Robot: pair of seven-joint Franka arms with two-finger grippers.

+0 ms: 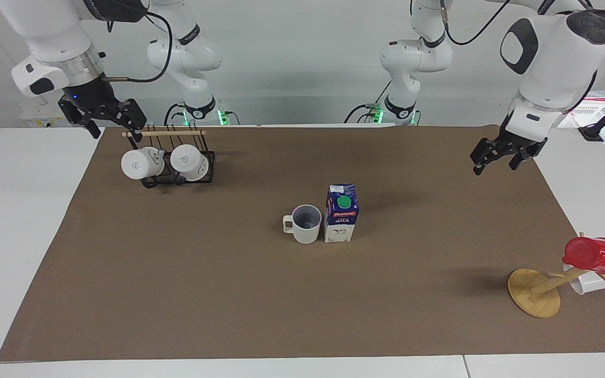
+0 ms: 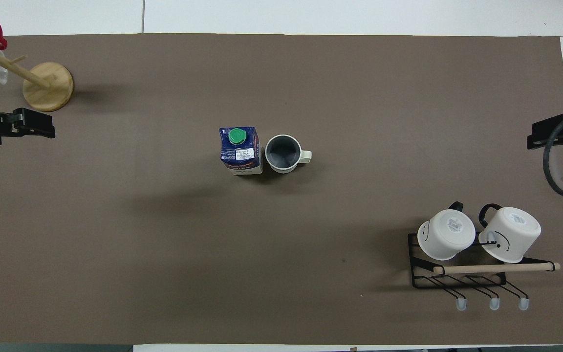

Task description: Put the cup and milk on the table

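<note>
Two task items stand upright and touching mid-mat on the white table (image 1: 29, 220): the cream ceramic cup (image 1: 305, 224) with grey inside, and the blue-and-white gable-top milk carton (image 1: 342, 212), judged set down as required. The left gripper (image 1: 503, 156) hangs open and empty over the mat's edge, well apart from the carton. The right gripper (image 1: 105, 116), open and empty, waits off to the side of the black wire mug rack (image 1: 176, 160).
</note>
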